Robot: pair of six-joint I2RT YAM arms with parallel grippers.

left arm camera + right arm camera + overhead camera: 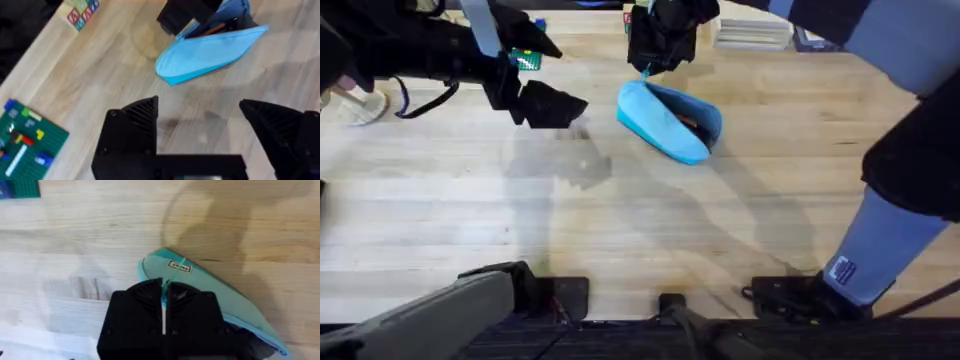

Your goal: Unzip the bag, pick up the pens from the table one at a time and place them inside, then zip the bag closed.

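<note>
I see the bag lying toward the far edge of the table, near the middle, its mouth gaping with pens showing inside. My right gripper sits at the bag's far end, fingers pressed together on the zipper pull. My left gripper hangs over bare table just left of the bag, jaws spread wide, holding nothing. A green brick plate lies off to the side

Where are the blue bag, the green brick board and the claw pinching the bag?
bag [665, 125], overhead view, its side fabric.
green brick board [30, 137], left wrist view, its middle.
right gripper [163, 307], right wrist view, between its closed fingertips.
</note>
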